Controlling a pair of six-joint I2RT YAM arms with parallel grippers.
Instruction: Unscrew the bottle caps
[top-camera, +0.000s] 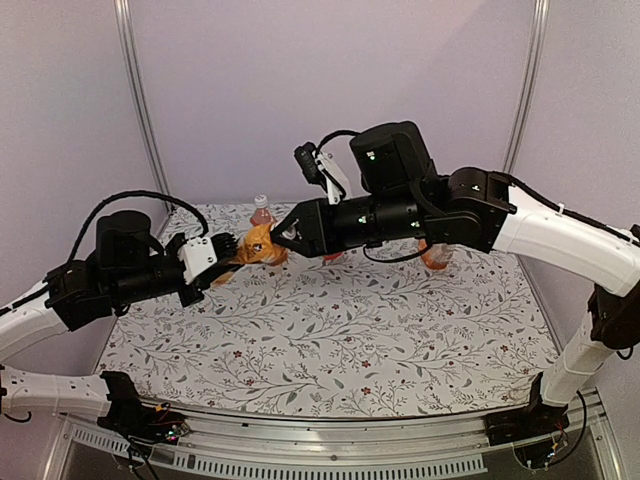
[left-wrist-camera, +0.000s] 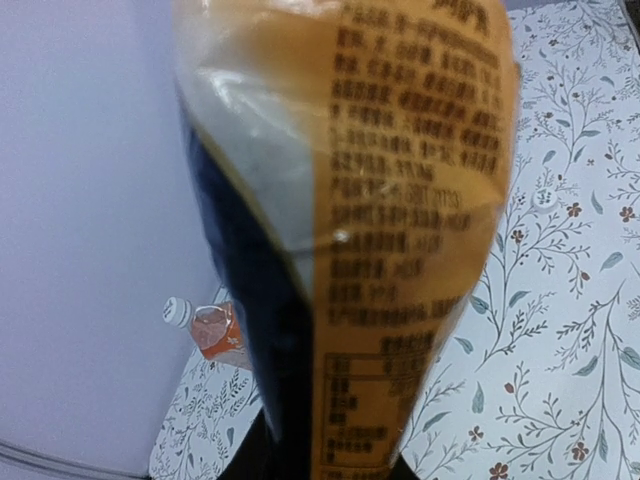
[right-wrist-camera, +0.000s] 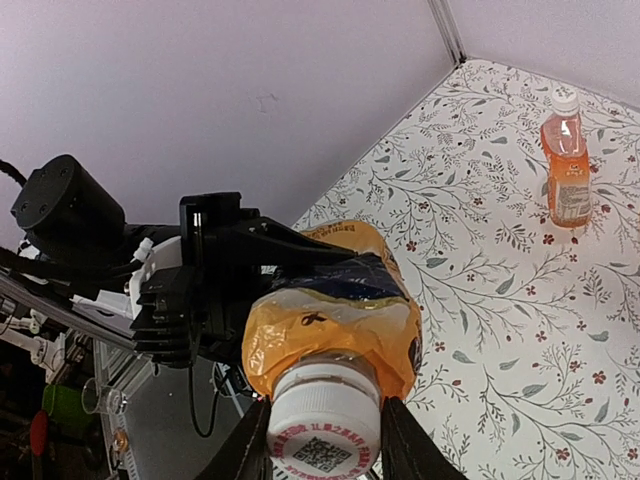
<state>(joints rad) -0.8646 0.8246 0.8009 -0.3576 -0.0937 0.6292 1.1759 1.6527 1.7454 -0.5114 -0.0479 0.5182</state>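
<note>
Hovering above floral tablecloth, lilac walls behind: left jaws clamp bottle, right jaws pinch its cap.

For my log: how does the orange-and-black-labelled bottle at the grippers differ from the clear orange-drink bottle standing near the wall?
The orange-and-black-labelled bottle is lifted and lies sideways; the clear orange-drink bottle stands upright on the table. The labelled one is clamped by the left gripper, with the right gripper on its white cap; the clear one is untouched. Both have white caps.
</note>
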